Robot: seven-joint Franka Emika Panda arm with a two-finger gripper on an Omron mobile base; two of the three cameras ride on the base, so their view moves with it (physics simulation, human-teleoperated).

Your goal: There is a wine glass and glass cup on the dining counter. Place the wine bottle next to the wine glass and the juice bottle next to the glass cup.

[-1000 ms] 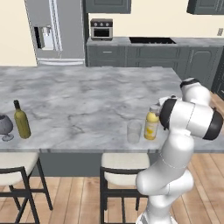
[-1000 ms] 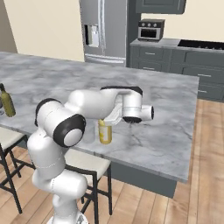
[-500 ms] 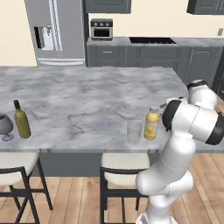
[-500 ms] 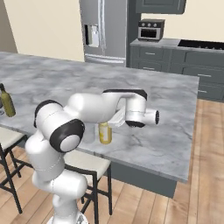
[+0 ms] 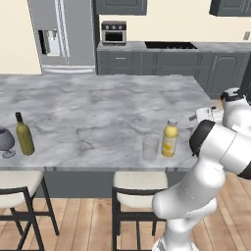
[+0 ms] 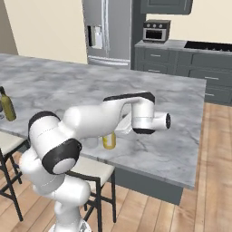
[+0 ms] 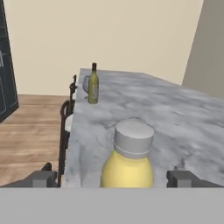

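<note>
The yellow juice bottle (image 5: 169,138) with a pale cap stands upright on the dining counter (image 5: 98,108) near its front edge, right beside the clear glass cup (image 5: 150,147). My gripper (image 5: 195,117) hovers open just right of the bottle, apart from it. In the hand view the juice bottle (image 7: 129,164) sits ahead between the wide-set fingertips (image 7: 43,178), untouched. Far along the counter the olive-green wine bottle (image 7: 92,84) stands next to the wine glass (image 5: 6,142). In the right base view my arm hides part of the juice bottle (image 6: 108,141).
Two stools (image 5: 132,184) (image 5: 14,179) stand under the counter's front edge. The counter's right end lies just beyond my hand. A fridge (image 5: 61,34) and dark cabinets with a small oven (image 5: 113,33) line the back wall.
My hand has drawn back to the right, away from the juice bottle, with the jaws staying wide. The bottle and glass cup stay put.
</note>
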